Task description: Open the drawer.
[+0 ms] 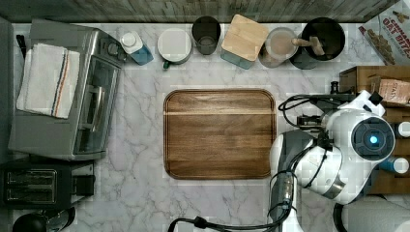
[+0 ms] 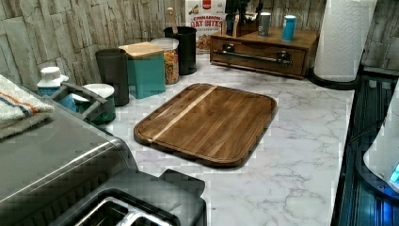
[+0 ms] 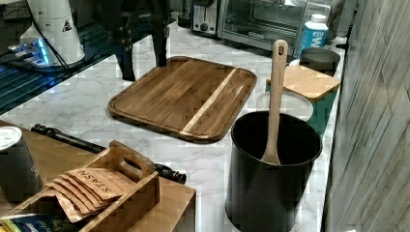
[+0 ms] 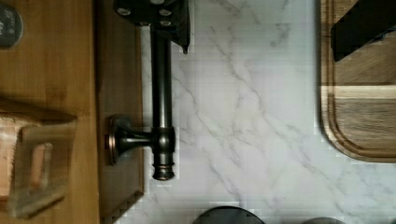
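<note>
Gripper [image 4: 159, 18] fingers open above the handle [image 4: 161, 107]; drawer [image 4: 119, 93] shut, needing a straight outward pull.

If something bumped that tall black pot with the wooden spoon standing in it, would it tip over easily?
Probably not easily: the black pot looks wide for its height and sits flat on the marble counter. The wooden spoon leans loosely on the rim, so it would likely rattle or swing round. On smooth marble, the pot may slide rather than topple.

Bare marble [image 4: 243, 116] between drawer handle [image 4: 161, 102] and cutting board [image 4: 359, 112]
</note>
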